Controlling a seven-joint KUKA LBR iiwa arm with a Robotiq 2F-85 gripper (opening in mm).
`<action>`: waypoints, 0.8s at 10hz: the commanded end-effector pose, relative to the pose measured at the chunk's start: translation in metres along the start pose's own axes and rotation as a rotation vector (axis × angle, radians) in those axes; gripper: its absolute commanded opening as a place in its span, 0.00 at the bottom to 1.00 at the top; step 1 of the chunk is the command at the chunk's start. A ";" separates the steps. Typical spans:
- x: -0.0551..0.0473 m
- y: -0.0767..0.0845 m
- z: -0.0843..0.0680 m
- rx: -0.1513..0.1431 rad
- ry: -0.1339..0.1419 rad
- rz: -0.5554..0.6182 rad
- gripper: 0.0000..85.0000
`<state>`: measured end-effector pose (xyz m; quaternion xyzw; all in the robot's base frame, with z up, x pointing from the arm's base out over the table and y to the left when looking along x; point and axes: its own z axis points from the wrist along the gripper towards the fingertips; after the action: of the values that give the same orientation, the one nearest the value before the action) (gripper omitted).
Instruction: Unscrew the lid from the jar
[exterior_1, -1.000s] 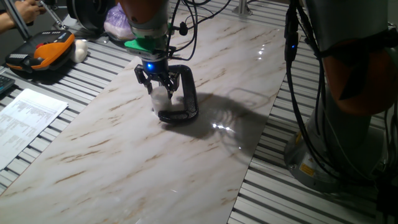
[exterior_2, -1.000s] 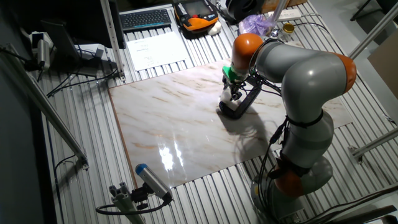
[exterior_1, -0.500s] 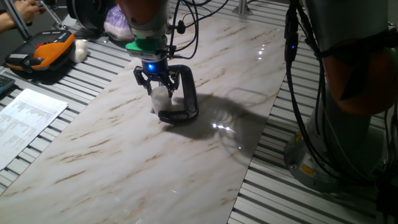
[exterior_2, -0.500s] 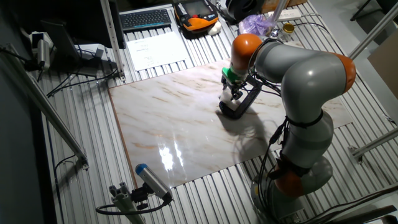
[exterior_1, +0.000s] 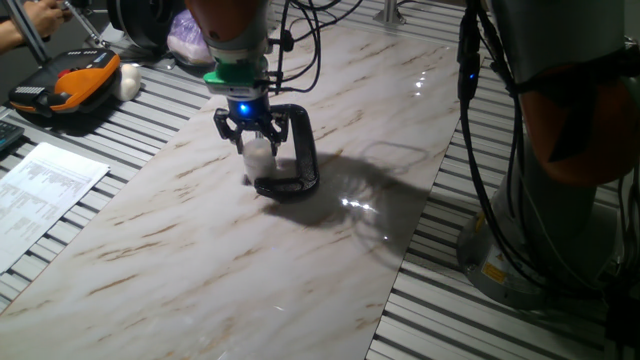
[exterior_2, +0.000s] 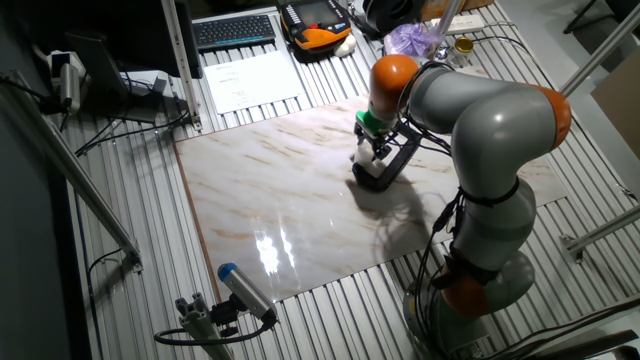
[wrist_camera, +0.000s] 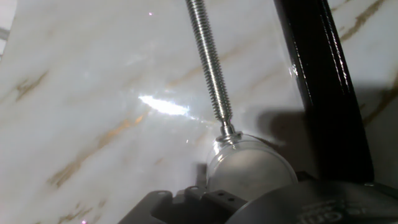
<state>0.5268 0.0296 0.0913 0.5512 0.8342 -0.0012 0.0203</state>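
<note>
Gripping the lid (exterior_1: 258, 151), the jaws sit clamped around it; the jar (wrist_camera: 250, 169) is held in the black clamp (exterior_1: 296, 150) on the tabletop (exterior_1: 200, 250), screw (wrist_camera: 209, 67) touching it. We should twist about a vertical axis, lifting only once free.

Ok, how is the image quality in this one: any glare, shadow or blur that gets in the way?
One fixed view: sharp, with a bright glare patch on the marble table beside the black C-clamp and a soft shadow behind it. The other fixed view: glare streaks near the table's front edge, and the jar is small but visible. Hand view: the threaded screw is crisp; the lid is close and slightly soft.
</note>
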 end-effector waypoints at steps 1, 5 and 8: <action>0.000 0.000 0.000 -0.001 -0.002 -0.018 0.60; 0.000 0.000 0.000 0.004 -0.022 -0.115 0.60; 0.000 0.000 -0.001 0.002 -0.030 -0.201 0.60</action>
<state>0.5268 0.0297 0.0923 0.4639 0.8852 -0.0133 0.0323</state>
